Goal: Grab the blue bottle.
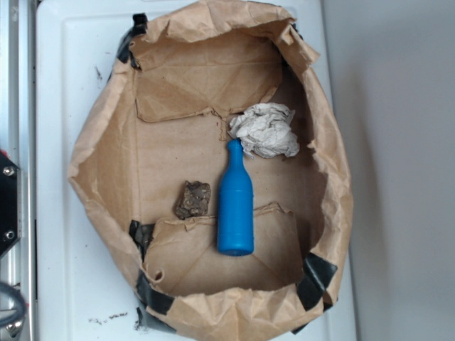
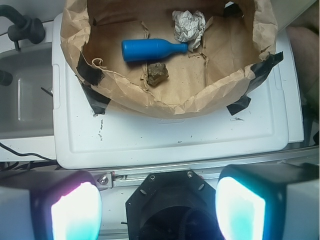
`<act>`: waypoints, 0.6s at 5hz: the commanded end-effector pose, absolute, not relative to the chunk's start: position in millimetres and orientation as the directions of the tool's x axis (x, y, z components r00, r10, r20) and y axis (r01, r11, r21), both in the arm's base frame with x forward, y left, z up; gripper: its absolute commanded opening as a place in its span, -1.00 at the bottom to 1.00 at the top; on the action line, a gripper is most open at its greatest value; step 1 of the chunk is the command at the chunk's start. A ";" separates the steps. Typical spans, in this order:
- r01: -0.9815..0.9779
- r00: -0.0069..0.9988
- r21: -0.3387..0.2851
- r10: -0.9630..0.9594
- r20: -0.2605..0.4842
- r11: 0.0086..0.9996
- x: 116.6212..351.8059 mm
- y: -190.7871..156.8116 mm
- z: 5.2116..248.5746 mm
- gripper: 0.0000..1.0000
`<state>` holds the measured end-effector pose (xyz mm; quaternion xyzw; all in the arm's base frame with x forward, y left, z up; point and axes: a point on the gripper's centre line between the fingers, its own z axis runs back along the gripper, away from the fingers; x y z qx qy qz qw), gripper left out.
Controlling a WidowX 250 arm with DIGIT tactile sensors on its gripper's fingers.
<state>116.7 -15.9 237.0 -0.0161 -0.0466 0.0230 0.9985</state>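
The blue bottle (image 1: 235, 206) lies flat on the floor of an open brown paper bag (image 1: 106, 142), its neck pointing to the crumpled white paper ball (image 1: 266, 130). In the wrist view the bottle (image 2: 150, 49) lies sideways inside the bag (image 2: 165, 102), far ahead of my gripper (image 2: 157, 212). My gripper is open and empty, its two glowing pads (image 2: 75, 212) wide apart, well back over the robot base. The gripper does not show in the exterior view.
A small brown rock-like lump (image 1: 193, 199) lies beside the bottle's body, also in the wrist view (image 2: 157, 74). The bag sits on a white tray-like surface (image 2: 175, 135), held with black tape (image 2: 92, 95). A sink (image 2: 25, 100) is at left.
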 end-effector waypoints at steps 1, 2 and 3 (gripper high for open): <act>-0.044 0.995 -0.034 0.047 0.092 0.998 116.7 -15.9 237.0 1.00; 0.055 0.983 -0.016 -0.051 0.175 0.998 166.7 -3.7 234.6 1.00; 0.171 0.953 0.031 -0.173 0.248 0.985 217.4 -8.0 227.6 1.00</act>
